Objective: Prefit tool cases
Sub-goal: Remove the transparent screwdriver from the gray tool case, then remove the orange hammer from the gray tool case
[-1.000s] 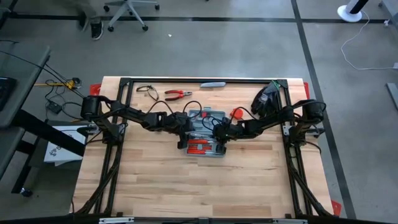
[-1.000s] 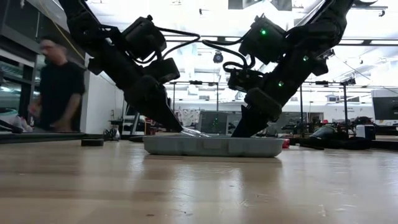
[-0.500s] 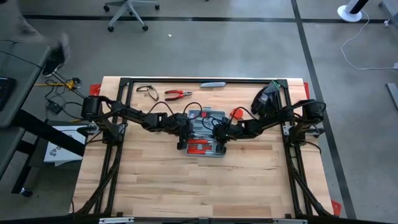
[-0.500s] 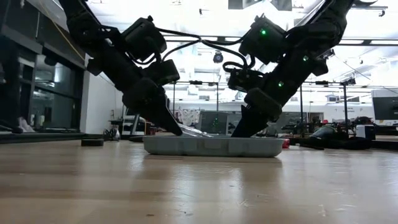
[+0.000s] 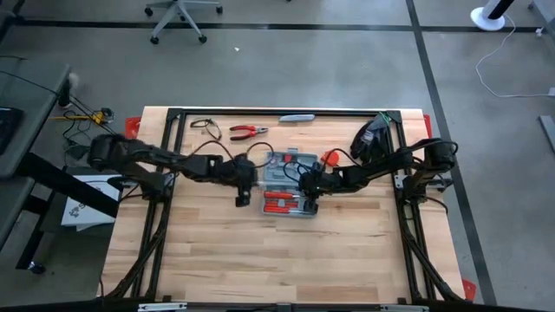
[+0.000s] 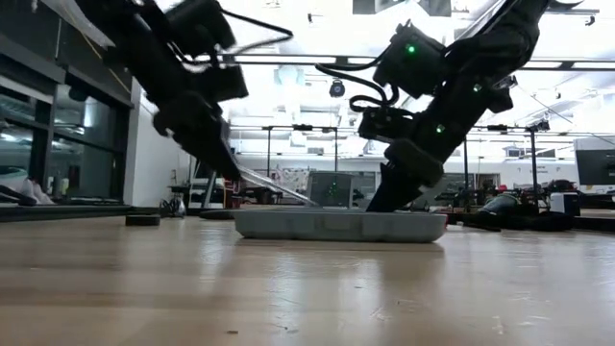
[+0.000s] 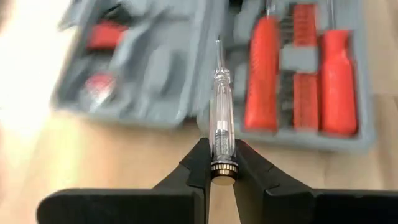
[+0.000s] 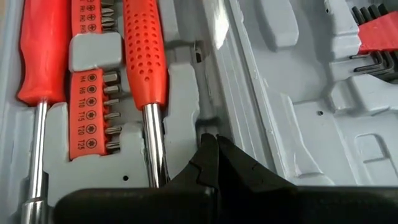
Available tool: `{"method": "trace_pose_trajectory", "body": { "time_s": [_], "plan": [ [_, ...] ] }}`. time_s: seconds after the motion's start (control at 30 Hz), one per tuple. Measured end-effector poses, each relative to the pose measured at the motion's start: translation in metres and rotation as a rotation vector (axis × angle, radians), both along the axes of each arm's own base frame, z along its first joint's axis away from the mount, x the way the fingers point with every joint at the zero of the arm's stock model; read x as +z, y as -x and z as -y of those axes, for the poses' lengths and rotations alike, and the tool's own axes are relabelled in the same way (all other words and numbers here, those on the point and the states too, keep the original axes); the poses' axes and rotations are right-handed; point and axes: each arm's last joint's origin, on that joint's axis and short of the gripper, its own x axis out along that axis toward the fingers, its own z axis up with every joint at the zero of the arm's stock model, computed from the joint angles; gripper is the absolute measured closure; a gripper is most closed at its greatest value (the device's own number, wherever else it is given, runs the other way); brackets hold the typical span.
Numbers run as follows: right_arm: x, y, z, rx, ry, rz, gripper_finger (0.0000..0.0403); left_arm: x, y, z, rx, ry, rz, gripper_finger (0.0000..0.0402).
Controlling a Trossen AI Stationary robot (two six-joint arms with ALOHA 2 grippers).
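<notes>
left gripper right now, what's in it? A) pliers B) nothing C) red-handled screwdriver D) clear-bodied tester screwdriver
D: in the left wrist view the left gripper is shut on a clear-bodied tester screwdriver, held off the edge of the open tool case; the red-handled screwdrivers sit in their slots.

Grey floor [image 5: 347, 69], office chair [image 5: 178, 17], bright ceiling lights [image 6: 317, 19]

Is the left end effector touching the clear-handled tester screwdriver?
Touching. The left wrist view shows the left end effector shut on the clear-handled tester screwdriver, both fingers pressed against its metal-capped end.
</notes>
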Motion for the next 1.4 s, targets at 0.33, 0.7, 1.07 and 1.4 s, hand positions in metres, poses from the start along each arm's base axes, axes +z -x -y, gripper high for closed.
{"method": "trace_pose_trajectory", "body": {
  "time_s": [0.33, 0.7, 1.07, 1.4],
  "plan": [
    [0.0, 0.001, 0.0, -0.01, 0.012, -0.017, 0.0402, 0.025, 0.059, 0.001, 0.279, -0.013, -0.169, 0.0371],
    [0.001, 0.001, 0.001, -0.012, 0.02, -0.012, 0.0402, 0.009, 0.065, -0.002, 0.404, -0.079, -0.151, 0.0256],
    [0.001, 0.001, 0.001, -0.019, 0.016, -0.01, 0.0402, 0.008, 0.065, -0.001, 0.385, -0.045, -0.156, 0.0242],
    [0.002, 0.0, 0.001, -0.013, 0.022, 0.004, 0.0402, 0.008, 0.065, -0.001, 0.384, -0.044, -0.157, 0.0241]
  ]
}}
